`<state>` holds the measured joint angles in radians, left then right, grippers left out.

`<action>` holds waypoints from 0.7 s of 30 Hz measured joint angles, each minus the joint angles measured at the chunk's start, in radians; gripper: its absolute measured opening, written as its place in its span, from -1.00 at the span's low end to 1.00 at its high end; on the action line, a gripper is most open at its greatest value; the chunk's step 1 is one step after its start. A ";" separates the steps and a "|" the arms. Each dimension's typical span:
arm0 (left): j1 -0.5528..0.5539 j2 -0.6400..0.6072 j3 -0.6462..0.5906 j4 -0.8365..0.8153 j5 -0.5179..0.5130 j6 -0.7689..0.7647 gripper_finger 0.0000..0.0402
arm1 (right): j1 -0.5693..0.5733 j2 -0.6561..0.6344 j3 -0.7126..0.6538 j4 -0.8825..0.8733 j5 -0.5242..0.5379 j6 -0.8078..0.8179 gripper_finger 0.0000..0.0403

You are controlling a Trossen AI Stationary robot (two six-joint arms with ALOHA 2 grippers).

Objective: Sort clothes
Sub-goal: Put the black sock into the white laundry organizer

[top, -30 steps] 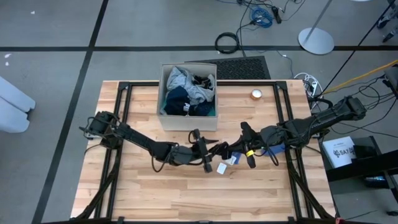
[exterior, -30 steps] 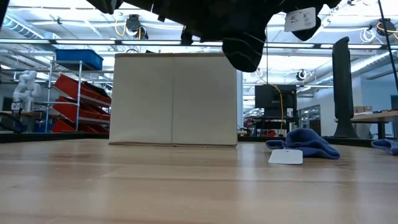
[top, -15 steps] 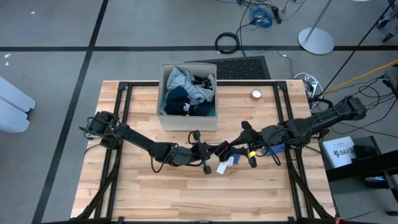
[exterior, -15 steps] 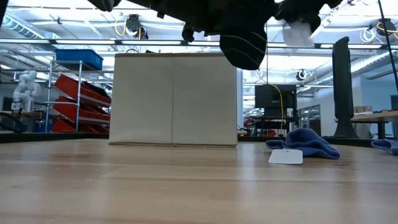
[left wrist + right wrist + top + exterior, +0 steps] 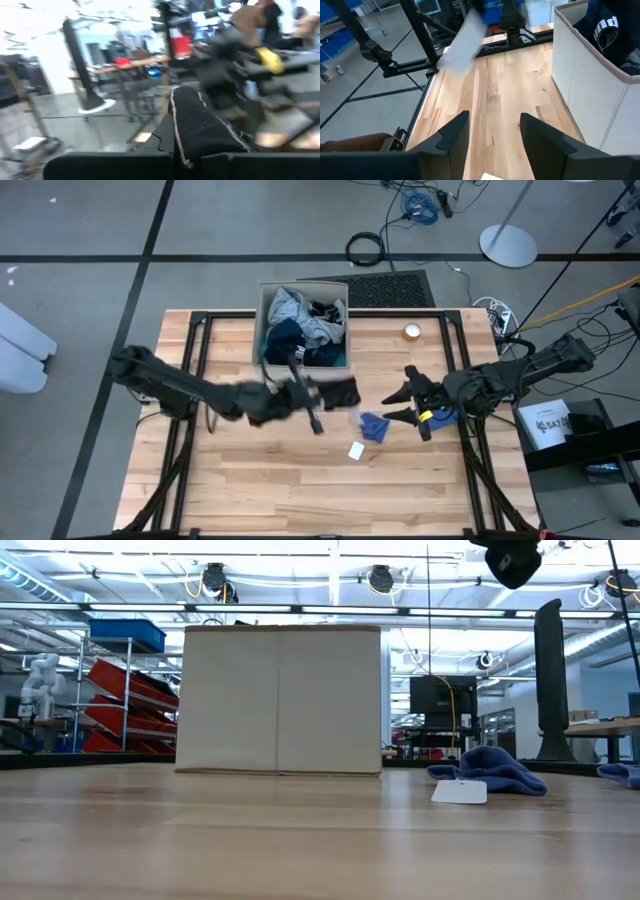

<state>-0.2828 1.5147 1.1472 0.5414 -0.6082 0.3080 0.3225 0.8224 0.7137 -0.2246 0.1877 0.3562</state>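
Black sock (image 5: 341, 392) now toward box (image 5: 303, 375)

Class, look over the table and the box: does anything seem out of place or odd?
One small blue garment lies loose on the table with a white tag beside it, apart from the clothes piled in the box. Nothing looks damaged.

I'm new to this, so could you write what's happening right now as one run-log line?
left gripper: shut on black sock, near box | right gripper: open, empty | blue garment: on table with tag
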 joint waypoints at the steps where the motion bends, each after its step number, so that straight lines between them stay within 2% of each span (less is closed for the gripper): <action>1: 0.013 -0.028 0.014 -0.031 -0.014 0.015 -0.99 | 0.000 0.000 0.000 -0.005 -0.002 -0.001 -0.20; 5: 0.098 -0.122 0.061 -0.175 -0.064 0.047 -0.98 | 0.000 0.000 0.000 -0.033 -0.004 0.000 -0.20; 10: 0.267 -0.198 0.076 -0.327 -0.067 0.034 -0.97 | 0.000 -0.012 0.000 -0.059 -0.004 -0.001 -0.20; 12: 0.347 -0.203 0.076 -0.370 -0.055 -0.015 -0.97 | 0.000 -0.015 0.000 -0.057 -0.003 -0.001 -0.20; 18: 0.588 -0.174 0.076 -0.521 0.126 -0.179 -0.97 | 0.000 -0.028 0.000 -0.058 -0.001 -0.002 -0.21; 21: 0.675 -0.134 0.076 -0.581 0.209 -0.224 -0.96 | 0.000 -0.032 0.000 -0.058 0.000 -0.007 -0.21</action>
<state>0.3919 1.3805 1.2228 -0.0399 -0.3989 0.0837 0.3225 0.7904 0.7136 -0.2829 0.1879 0.3491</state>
